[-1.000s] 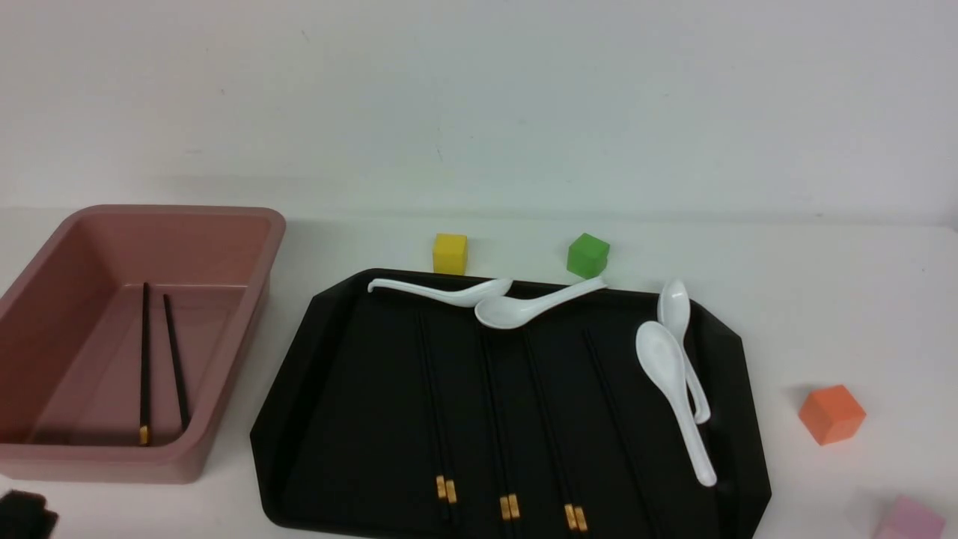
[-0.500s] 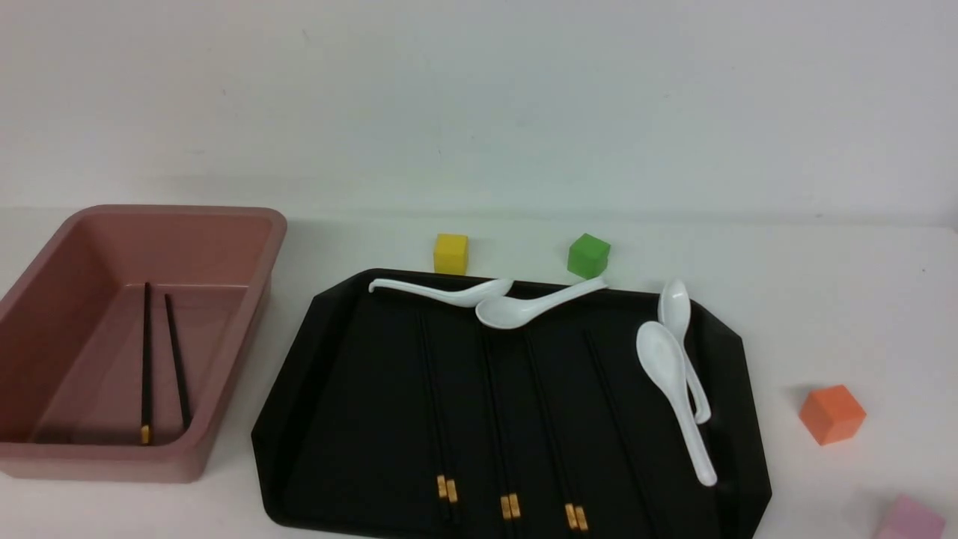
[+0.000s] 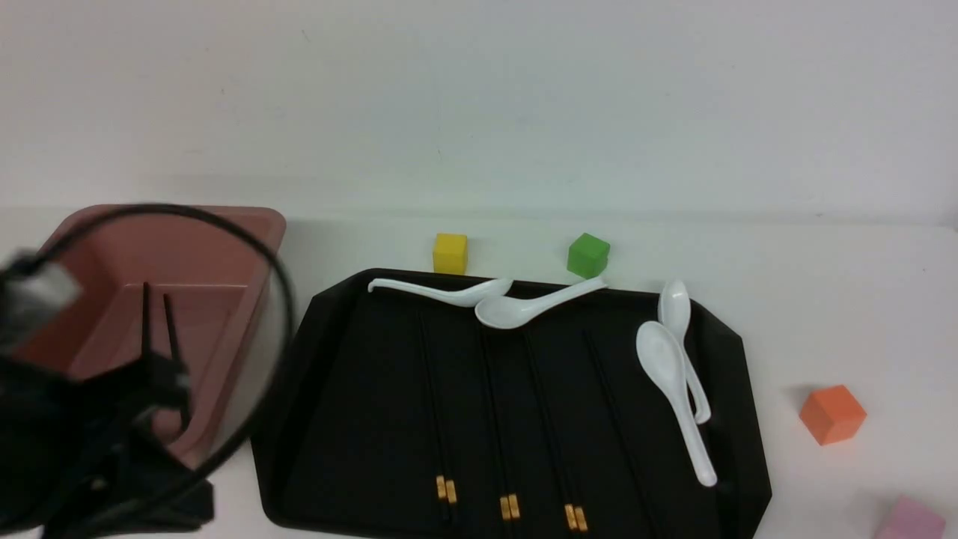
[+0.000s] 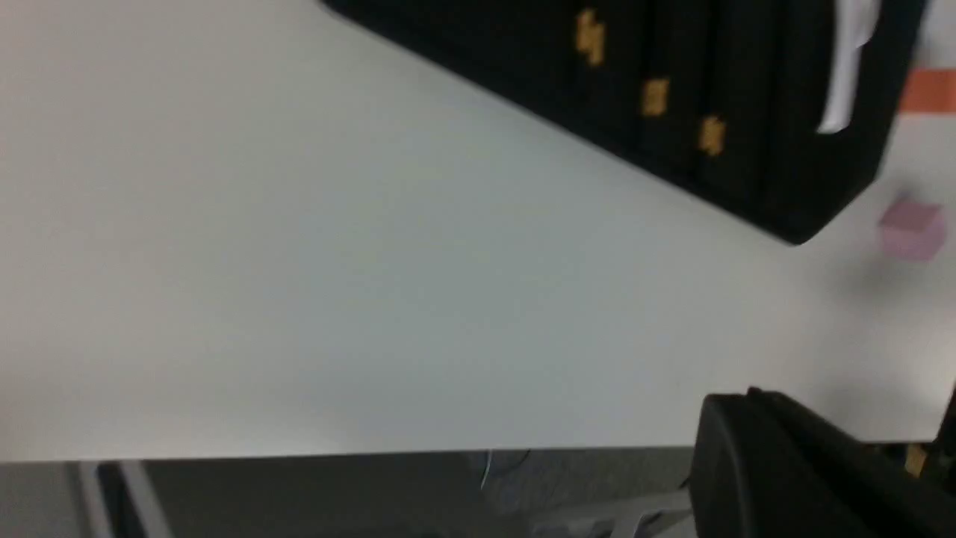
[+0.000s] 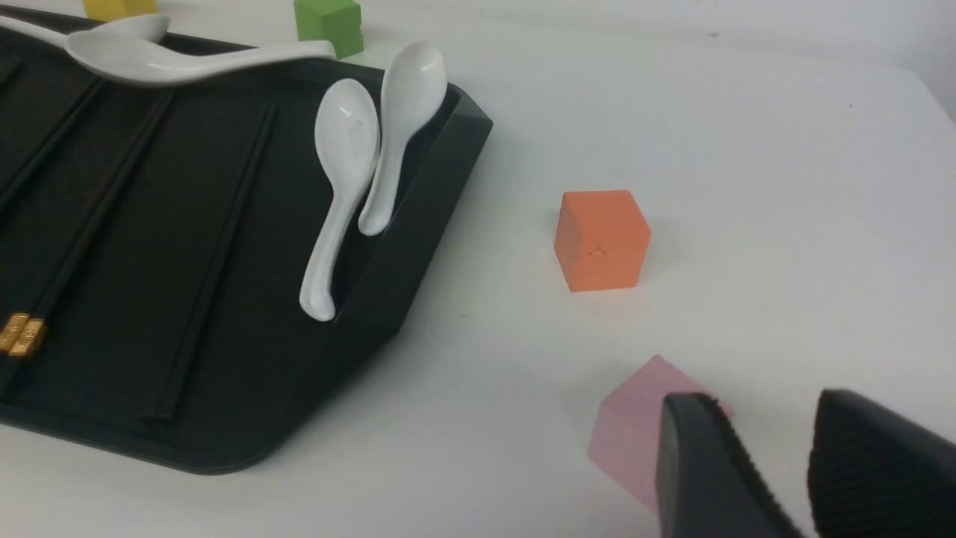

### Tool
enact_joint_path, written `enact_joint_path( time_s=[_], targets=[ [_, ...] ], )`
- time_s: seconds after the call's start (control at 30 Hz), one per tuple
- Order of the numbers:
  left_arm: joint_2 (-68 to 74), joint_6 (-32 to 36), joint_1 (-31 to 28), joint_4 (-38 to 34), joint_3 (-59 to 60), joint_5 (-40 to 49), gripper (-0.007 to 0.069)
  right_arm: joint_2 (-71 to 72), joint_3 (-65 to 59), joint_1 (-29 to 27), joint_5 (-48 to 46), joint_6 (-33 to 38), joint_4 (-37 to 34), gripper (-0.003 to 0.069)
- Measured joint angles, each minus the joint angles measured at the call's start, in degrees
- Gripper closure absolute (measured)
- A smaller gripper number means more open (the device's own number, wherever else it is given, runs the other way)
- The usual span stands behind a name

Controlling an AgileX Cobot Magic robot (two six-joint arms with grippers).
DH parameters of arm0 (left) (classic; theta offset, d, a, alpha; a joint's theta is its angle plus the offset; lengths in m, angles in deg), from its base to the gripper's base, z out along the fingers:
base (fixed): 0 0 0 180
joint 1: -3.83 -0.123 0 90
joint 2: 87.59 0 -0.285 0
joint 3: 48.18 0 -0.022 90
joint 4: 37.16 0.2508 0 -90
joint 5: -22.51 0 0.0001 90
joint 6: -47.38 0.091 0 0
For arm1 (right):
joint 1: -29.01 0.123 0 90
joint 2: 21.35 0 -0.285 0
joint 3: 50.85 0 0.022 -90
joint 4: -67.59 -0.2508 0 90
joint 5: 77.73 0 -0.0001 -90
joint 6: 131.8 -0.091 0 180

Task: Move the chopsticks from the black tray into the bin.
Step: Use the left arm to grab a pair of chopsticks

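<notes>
Black chopsticks on the black tray are next: the closed left end effector must open over a pair.

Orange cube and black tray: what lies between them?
Nothing: only bare table between the orange cube and the tray, seen in the right wrist view.

The white desk carries the dusty-pink bin on its left side and the black tray in the middle, by the near edge. A yellow cube and a green cube sit toward the far edge. An orange cube and a pink cube lie toward the near right corner.
</notes>
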Motion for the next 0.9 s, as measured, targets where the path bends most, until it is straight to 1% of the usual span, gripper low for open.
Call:
enact_joint_path(
  time_s=[0.03,0.17,0.33,0.37,0.43,0.5,0.53,0.57,0.63,0.73,0.83,0.9],
  targets=[
    [0.7,0.0,0.2,0.0,-0.2,0.0,0.0637,0.0,0.0,0.0,0.0,0.0,0.0,0.0419],
    [14.8,-2.5,8.3,0.1,-4.7,-0.4,0.0637,0.0,0.0,0.0,0.0,0.0,0.0,0.0419],
    [26.4,-5.7,18.0,2.1,-10.6,-6.8,0.0637,0.0,0.0,0.0,0.0,0.0,0.0,0.0419],
    [27.2,-6.4,18.6,2.7,-11.4,-7.8,0.0637,0.0,0.0,0.0,0.0,0.0,0.0,0.0419],
    [31.9,-9.8,22.4,5.7,-14.8,-11.6,0.0637,0.0,0.0,0.0,0.0,0.0,0.0,0.0419],
    [34.3,-12.3,24.3,8.1,-16.6,-12.9,0.0631,0.0,0.0,0.0,0.0,0.0,0.0,0.0419],
    [36.0,-14.3,25.7,10.3,-17.8,-13.3,0.0614,0.0,0.0,0.0,0.0,0.0,0.0,0.0419],
    [36.3,-15.1,25.9,11.1,-18.0,-13.5,0.0610,0.0,0.0,0.0,0.0,0.0,0.0,0.0419],
    [38.7,-21.1,27.7,15.8,-20.2,-14.0,0.0550,0.0,0.0,0.0,0.0,0.0,0.0,0.0419],
    [40.7,-27.7,28.4,21.7,-22.8,-14.0,0.0463,0.0,0.0,0.0,0.0,0.0,0.0,0.0419],
    [43.1,-32.6,28.4,25.2,-26.0,-13.0,0.0378,0.0,0.0,0.0,0.0,0.0,0.0,0.0419],
    [45.1,-34.2,28.4,26.0,-28.1,-12.0,0.0351,0.0,0.0,0.0,0.0,0.0,0.0,0.0419]
  ],
)
